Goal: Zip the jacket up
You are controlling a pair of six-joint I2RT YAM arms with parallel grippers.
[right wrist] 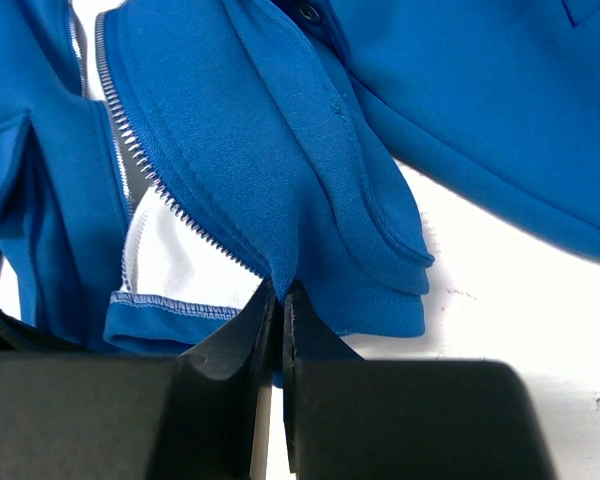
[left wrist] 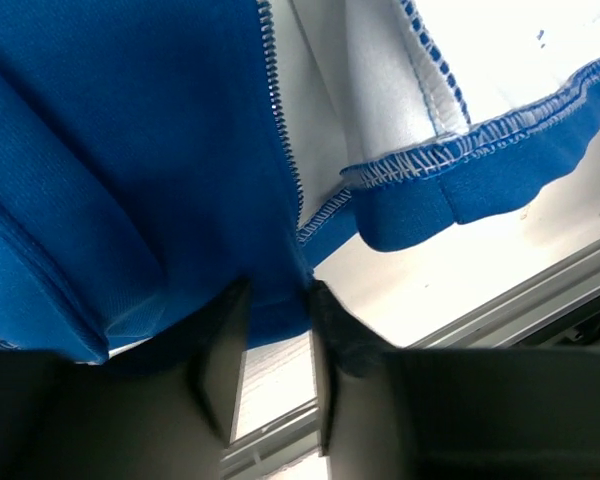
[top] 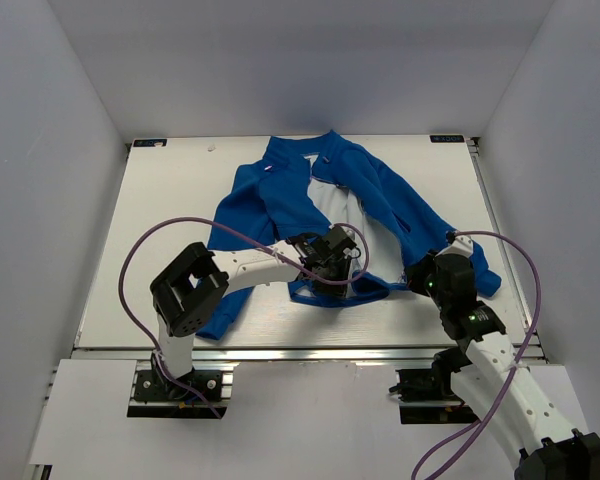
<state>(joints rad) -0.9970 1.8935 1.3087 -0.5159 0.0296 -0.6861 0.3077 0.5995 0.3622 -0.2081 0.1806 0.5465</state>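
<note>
Jaws from above: left pair (top: 340, 262) at jacket (top: 280, 195) hem, 6 o'clock; right pair (top: 418, 273) at 4 o'clock; jacket lying unzipped mid-bench (top: 160, 220). Left wrist: spread partway, straddling hem at end of zipper teeth (left wrist: 280, 120). Right wrist: pressed together, pinching jacket hem at foot of teeth.

The jacket (top: 280, 200) is soft, matt blue fleece cloth with a smoother white lining (left wrist: 380, 90). Its zipper teeth (left wrist: 280, 110) look like dull silvery metal. The table (top: 160, 220) is smooth matt white.
</note>
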